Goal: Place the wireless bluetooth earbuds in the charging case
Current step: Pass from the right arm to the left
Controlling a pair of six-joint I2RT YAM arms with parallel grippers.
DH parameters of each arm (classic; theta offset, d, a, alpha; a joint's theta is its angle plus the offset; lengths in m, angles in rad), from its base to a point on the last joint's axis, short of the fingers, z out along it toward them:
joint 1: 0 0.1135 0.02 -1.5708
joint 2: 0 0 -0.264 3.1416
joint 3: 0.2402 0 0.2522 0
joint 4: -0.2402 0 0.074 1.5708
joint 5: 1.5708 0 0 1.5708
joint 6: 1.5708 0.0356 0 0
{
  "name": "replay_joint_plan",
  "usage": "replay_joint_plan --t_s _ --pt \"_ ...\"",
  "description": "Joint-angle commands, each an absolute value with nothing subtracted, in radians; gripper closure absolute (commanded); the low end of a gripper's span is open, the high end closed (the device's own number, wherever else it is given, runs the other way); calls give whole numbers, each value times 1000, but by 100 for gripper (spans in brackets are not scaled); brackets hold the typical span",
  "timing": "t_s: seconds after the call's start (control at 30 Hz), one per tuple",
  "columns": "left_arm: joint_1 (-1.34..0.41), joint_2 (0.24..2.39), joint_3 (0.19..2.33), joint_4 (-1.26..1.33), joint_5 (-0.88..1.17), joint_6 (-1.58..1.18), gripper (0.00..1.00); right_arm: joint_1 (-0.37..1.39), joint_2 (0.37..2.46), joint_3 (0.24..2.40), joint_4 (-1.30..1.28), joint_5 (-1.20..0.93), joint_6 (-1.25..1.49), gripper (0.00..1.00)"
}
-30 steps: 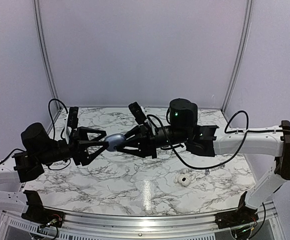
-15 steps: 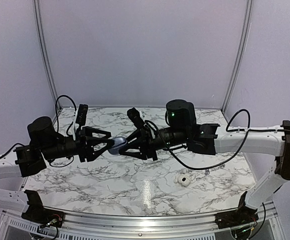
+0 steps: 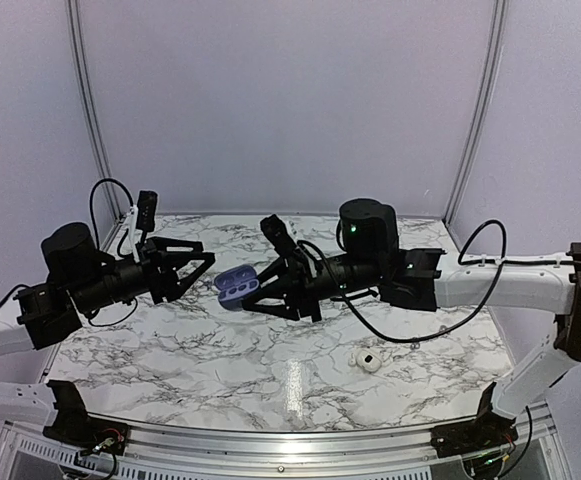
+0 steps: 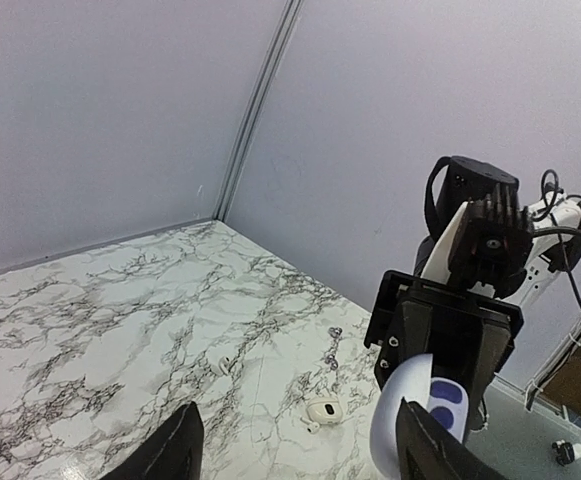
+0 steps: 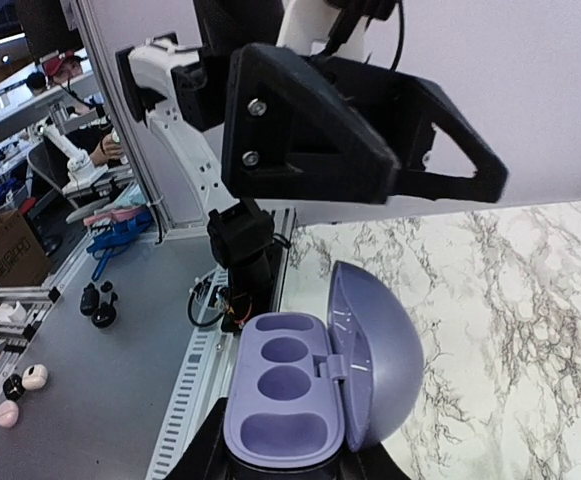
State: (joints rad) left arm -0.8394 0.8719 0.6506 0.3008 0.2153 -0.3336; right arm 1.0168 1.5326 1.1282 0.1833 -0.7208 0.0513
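Observation:
The lavender charging case [image 3: 232, 287] is held in the air over the table's middle, lid swung open. My right gripper [image 3: 250, 295] is shut on its base. In the right wrist view the case [image 5: 300, 395] shows empty wells and the lid [image 5: 385, 350] standing up to the right. My left gripper [image 3: 198, 270] is open and empty, just left of the case and apart from it. In the left wrist view the case [image 4: 402, 425] sits by my right finger [image 4: 430, 452]. One pale earbud [image 3: 370, 361] lies on the table at right front; the left wrist view shows it [image 4: 322, 411] and a second bud [image 4: 220, 365].
The marble table [image 3: 220, 350] has a metal rail along its near edge. Pale walls with corner posts [image 3: 88, 110] close the back and sides. A small metal chain-like bit [image 4: 332, 352] lies on the table near the earbuds. The right arm's cable [image 3: 400, 335] hangs low over the table.
Both grippers were on the closed case. The lid has swung open, my left gripper has let go and drawn back left, and the right gripper keeps holding the case.

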Motion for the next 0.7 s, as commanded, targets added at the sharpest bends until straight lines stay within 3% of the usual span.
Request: replay_joint_plan --t_s 0.0,0.37,0.67 --pt "-824 782 616 318 231 -337 30 984 1469 1097 299 -741 115 100" --pt "-833 744 529 500 494 -269 32 972 1501 1111 511 -795 239 100" --pt "-902 854 544 624 490 -236 41 977 1553 1159 564 -811 272 100"
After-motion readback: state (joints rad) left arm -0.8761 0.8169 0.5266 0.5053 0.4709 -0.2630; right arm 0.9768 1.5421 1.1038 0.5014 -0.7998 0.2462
